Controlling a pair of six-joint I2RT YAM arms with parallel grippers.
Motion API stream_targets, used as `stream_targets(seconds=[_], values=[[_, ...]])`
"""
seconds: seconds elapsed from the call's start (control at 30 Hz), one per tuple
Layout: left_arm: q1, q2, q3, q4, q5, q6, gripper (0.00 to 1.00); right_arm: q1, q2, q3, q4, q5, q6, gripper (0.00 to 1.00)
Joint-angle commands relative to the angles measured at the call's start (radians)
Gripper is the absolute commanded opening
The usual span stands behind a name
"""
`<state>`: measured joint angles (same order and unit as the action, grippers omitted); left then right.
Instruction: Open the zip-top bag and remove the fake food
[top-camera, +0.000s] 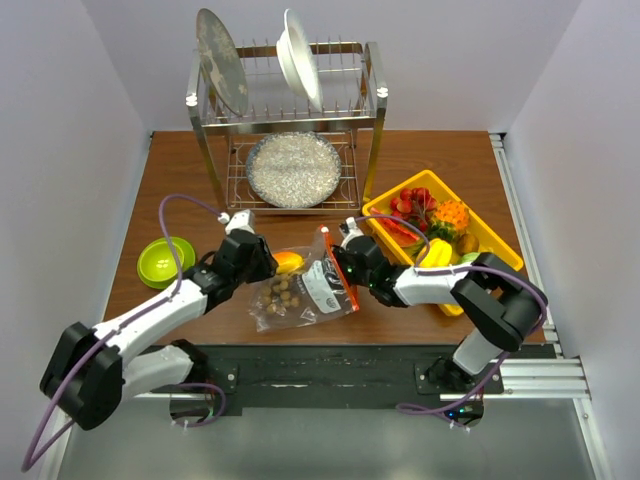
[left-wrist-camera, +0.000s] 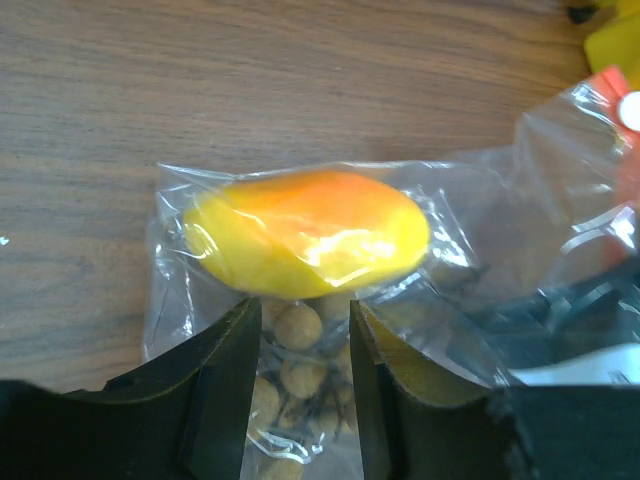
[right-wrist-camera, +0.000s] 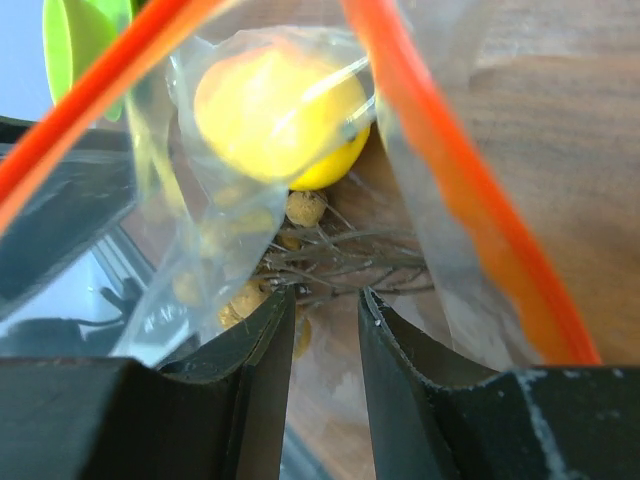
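The zip-top bag (top-camera: 318, 285) lies on the wooden table between my arms, its orange-red zipper strip (top-camera: 338, 265) facing right. Inside it are a yellow-orange mango (top-camera: 288, 262) and a cluster of small brown balls (top-camera: 280, 295). My left gripper (top-camera: 262, 262) is open above the bag, holding nothing; in the left wrist view its fingers (left-wrist-camera: 303, 305) are apart over the balls (left-wrist-camera: 298, 325) just below the mango (left-wrist-camera: 310, 232). My right gripper (top-camera: 342, 268) is open inside the bag mouth; in the right wrist view (right-wrist-camera: 325, 295) the zipper (right-wrist-camera: 450, 170) rings it, with the mango (right-wrist-camera: 280, 110) and balls (right-wrist-camera: 305, 208) ahead.
A yellow tray (top-camera: 430, 177) with several toy foods stands at the right, close to my right arm. A green bowl (top-camera: 165, 260) sits at the left. A metal dish rack (top-camera: 290, 110) with plates and a round dish stands at the back.
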<state>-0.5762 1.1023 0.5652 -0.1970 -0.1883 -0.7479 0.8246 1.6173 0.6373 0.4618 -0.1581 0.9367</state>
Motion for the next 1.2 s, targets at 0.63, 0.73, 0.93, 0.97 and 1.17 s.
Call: stream_targets(seconds=[0.63, 0.73, 0.93, 0.97, 1.17], values=[[-0.039, -0.148, -0.240, 0.031, 0.164, -0.179, 0.06, 0.025, 0.117, -0.125, 0.640, 0.055, -0.251, 0.40], [-0.037, -0.145, -0.240, 0.021, 0.153, -0.169, 0.05, 0.025, 0.168, -0.103, 0.672, 0.063, -0.249, 0.41], [-0.036, -0.121, -0.225, 0.007, 0.112, -0.145, 0.04, 0.025, 0.190, -0.059, 0.598, 0.098, -0.288, 0.41], [-0.036, -0.116, -0.225, 0.008, 0.107, -0.143, 0.04, 0.025, 0.181, -0.060, 0.572, 0.117, -0.294, 0.41], [-0.016, -0.078, -0.196, 0.018, 0.084, -0.114, 0.04, 0.030, 0.096, -0.045, 0.355, 0.146, -0.323, 0.39]])
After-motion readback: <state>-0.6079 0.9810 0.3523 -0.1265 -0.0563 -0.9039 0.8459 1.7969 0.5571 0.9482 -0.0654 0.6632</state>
